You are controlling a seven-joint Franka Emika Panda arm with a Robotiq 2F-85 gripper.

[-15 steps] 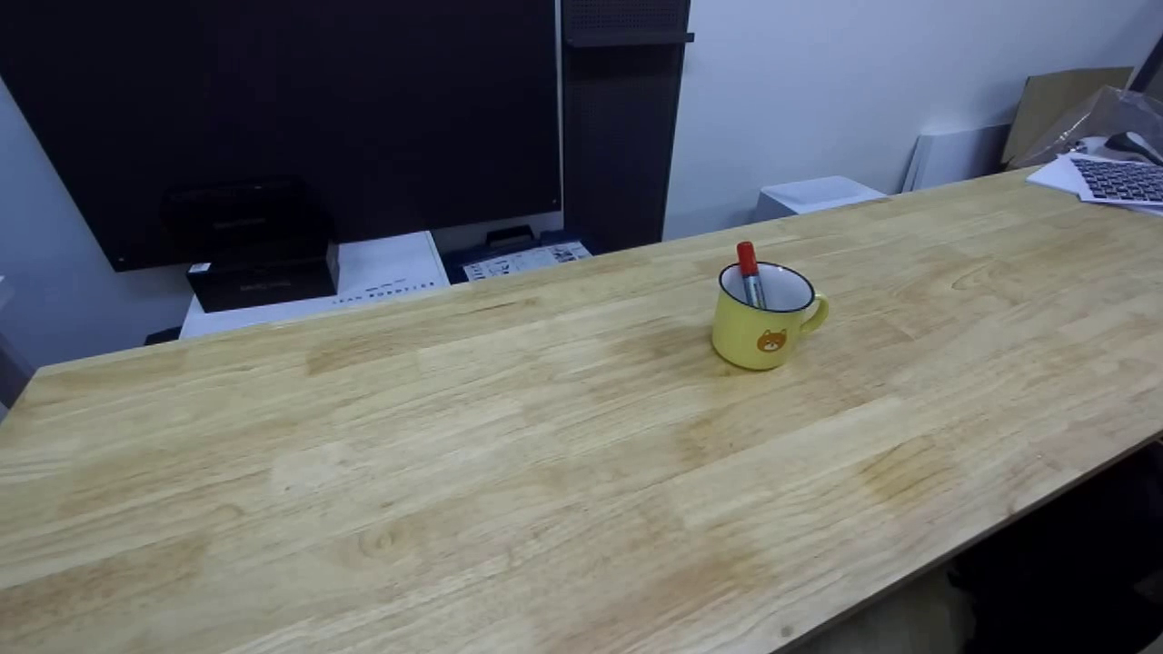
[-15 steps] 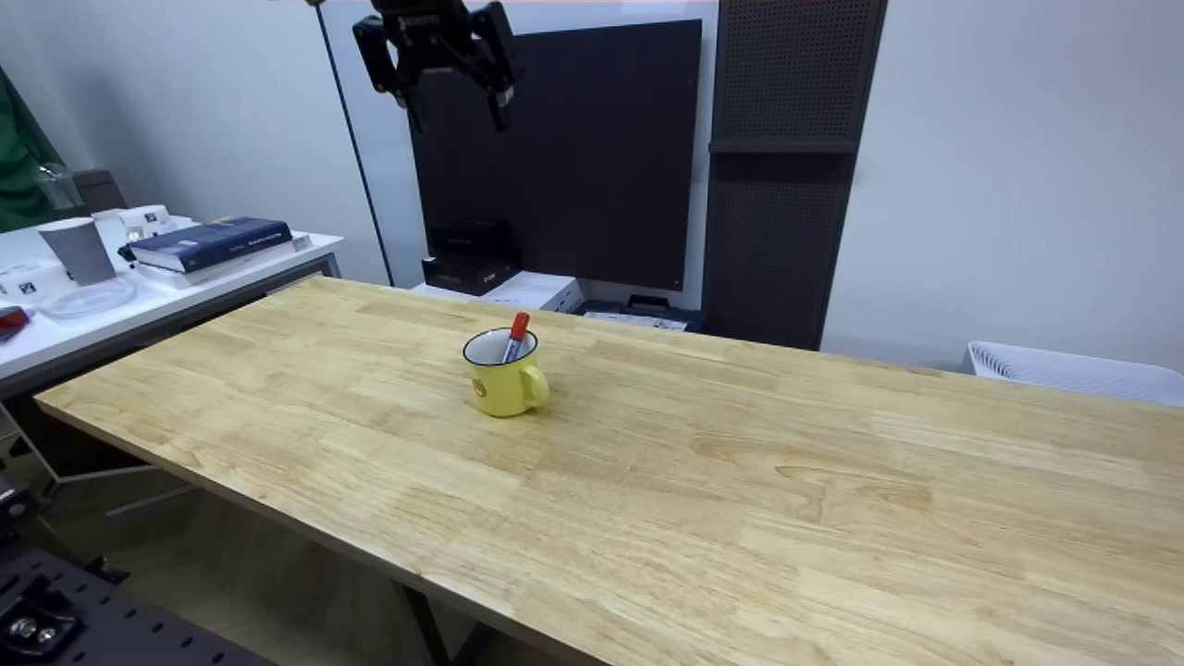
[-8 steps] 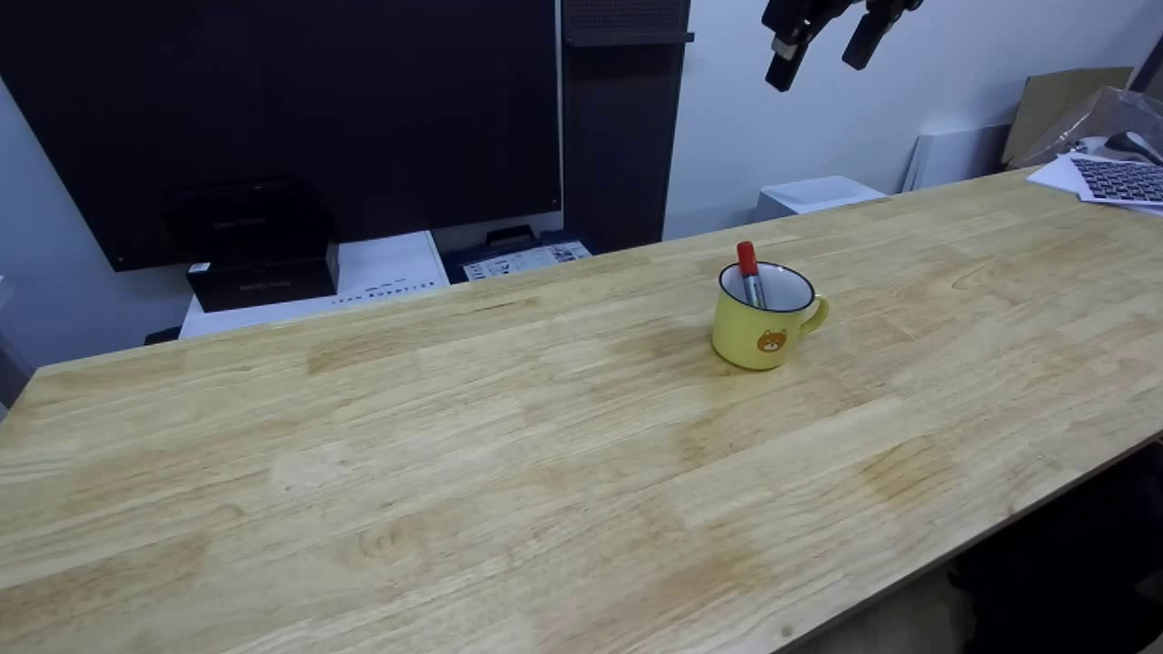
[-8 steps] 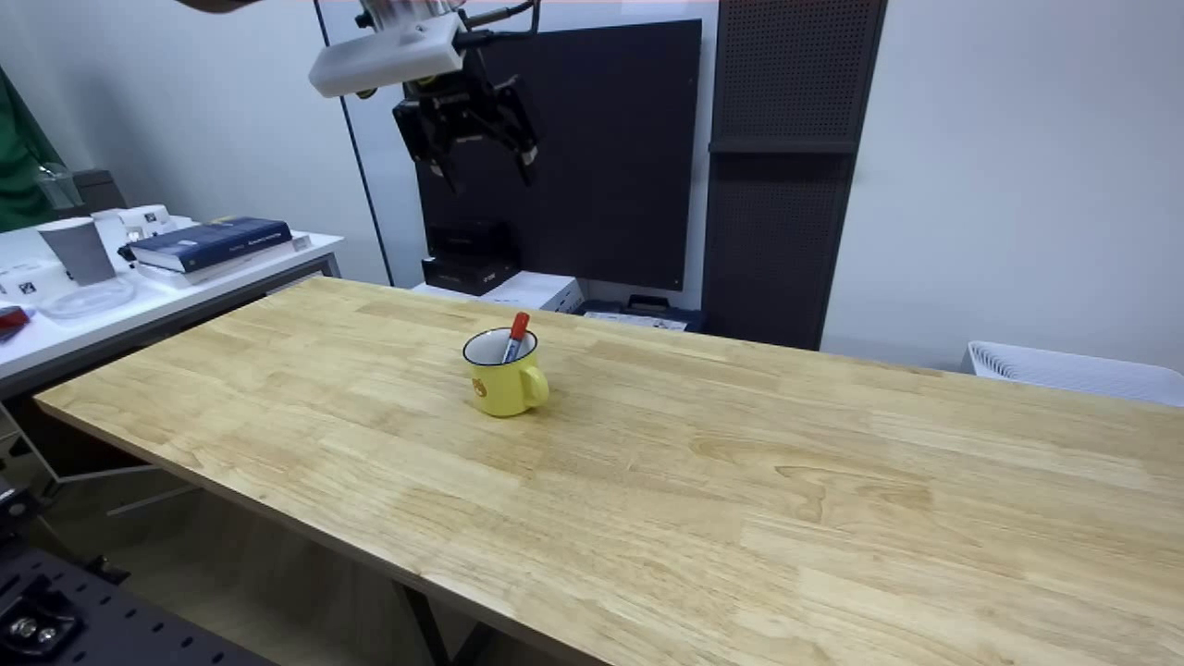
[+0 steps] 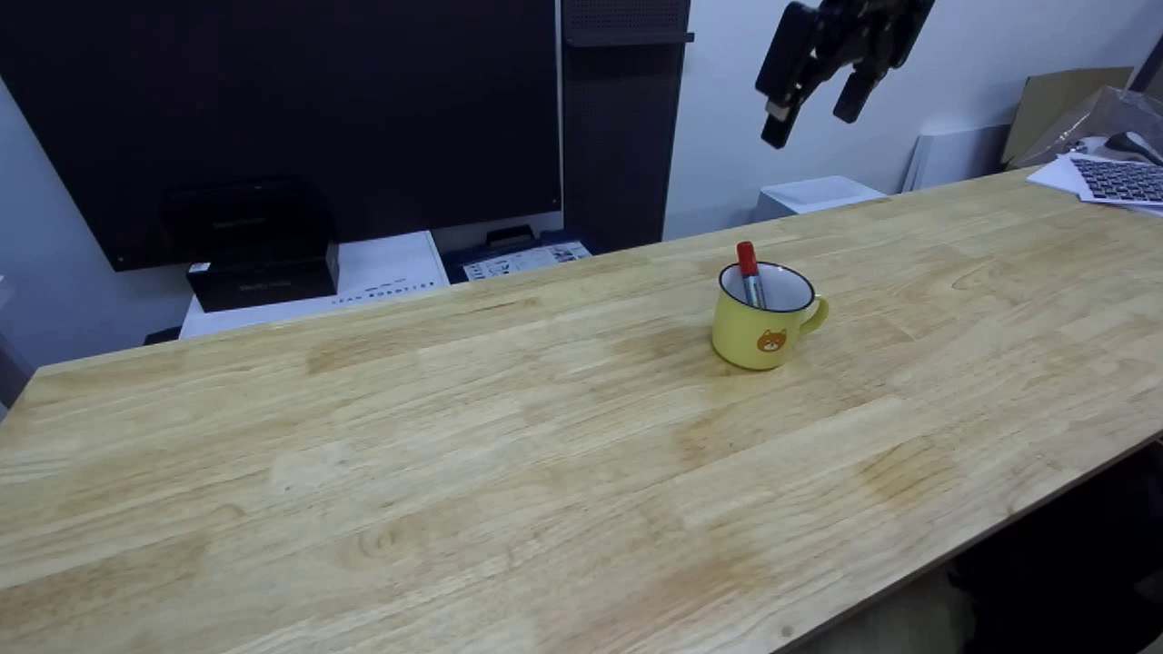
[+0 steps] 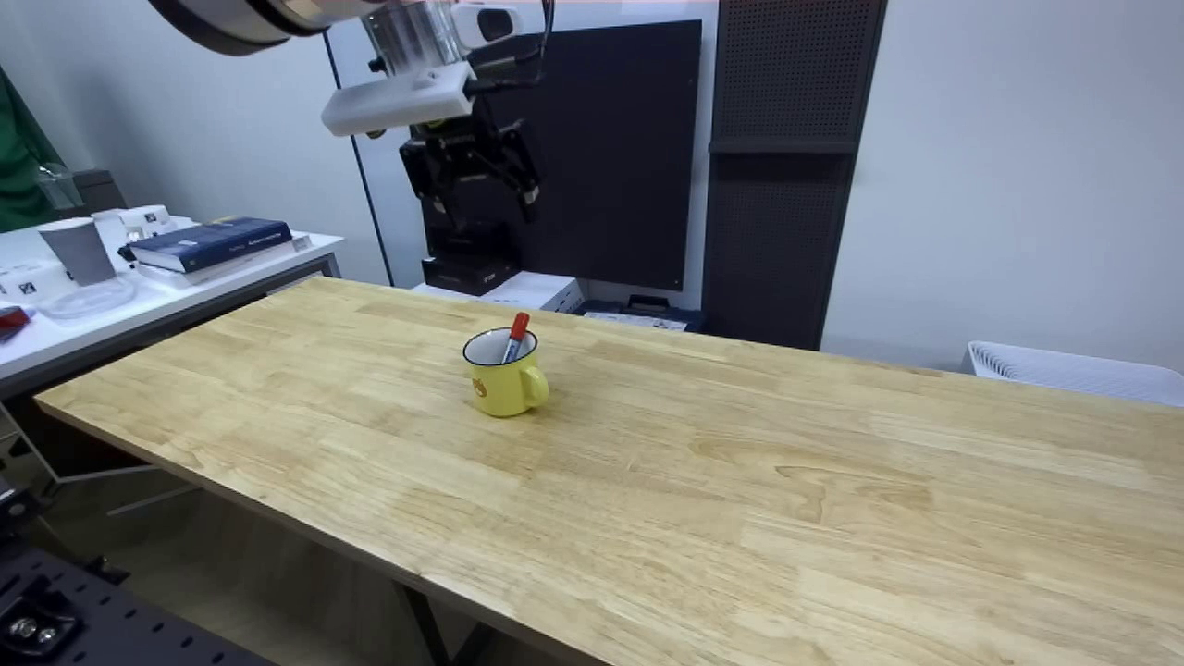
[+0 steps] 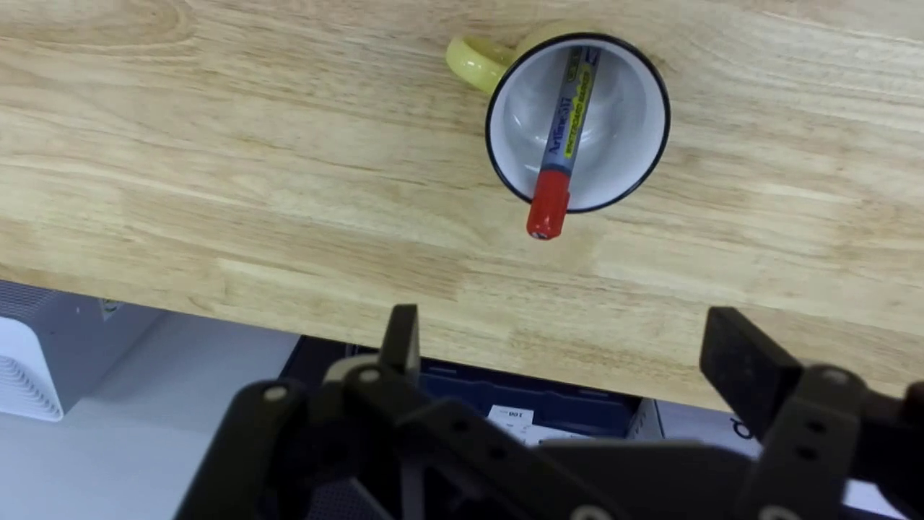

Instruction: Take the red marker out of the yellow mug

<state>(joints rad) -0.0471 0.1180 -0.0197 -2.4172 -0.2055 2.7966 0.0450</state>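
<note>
The yellow mug [image 5: 745,340] stands upright on the wooden table [image 5: 436,472], and it also shows in an exterior view [image 6: 499,388] and in the wrist view [image 7: 624,137]. The red marker [image 5: 748,263] leans inside the mug, its red cap sticking out over the dark rim; it also shows in an exterior view [image 6: 519,327] and in the wrist view [image 7: 550,201]. My gripper [image 7: 563,314] is open and empty, with its fingers wide apart. It hangs well above the table, as both exterior views [image 5: 812,125] [image 6: 493,218] show. In the wrist view the marker's cap lies ahead of the fingertips.
Behind the table's far edge are a black box [image 5: 263,277], a white box [image 5: 391,263] and a dark blue case [image 7: 534,393] with papers. Sheets with a checkered print [image 5: 1122,180] lie on the table's end. A white side table [image 6: 319,242] holds a book [image 6: 211,242] and a grey cup [image 6: 79,252].
My gripper has moved down toward the table, coming into sight in an exterior view where it was out of frame. It stays open. The mug and marker have not moved.
</note>
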